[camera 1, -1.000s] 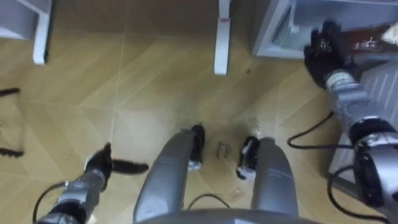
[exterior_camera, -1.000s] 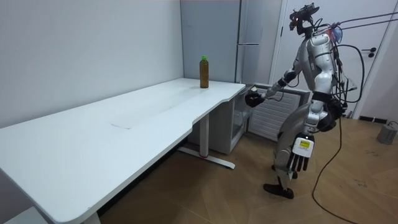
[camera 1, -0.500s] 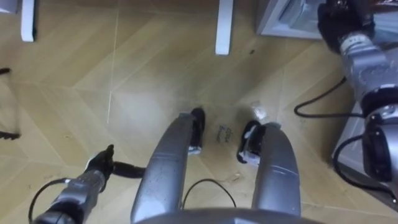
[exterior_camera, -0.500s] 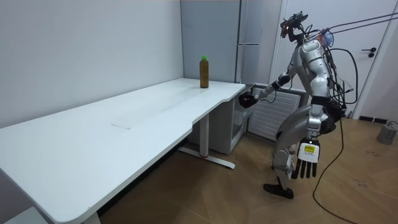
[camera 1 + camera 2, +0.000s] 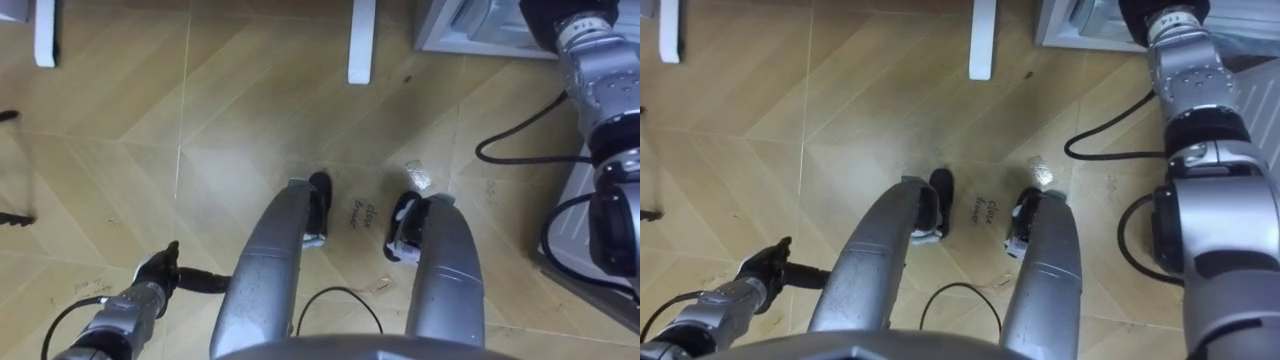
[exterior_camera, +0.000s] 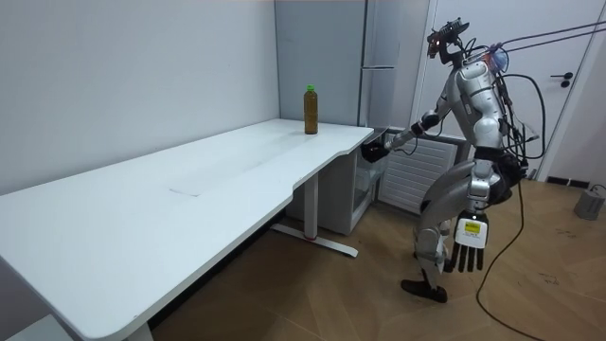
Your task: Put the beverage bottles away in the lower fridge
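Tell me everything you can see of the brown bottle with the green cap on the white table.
The brown bottle with the green cap stands upright and alone near the far corner of the white table. Its body is tall, roughly cylindrical and narrows toward the cap, which is on. Whether it is plastic or glass is too small to tell. Only the tabletop touches it. The robot's right hand is held past the table's edge, toward the room view's right, well apart from the bottle.
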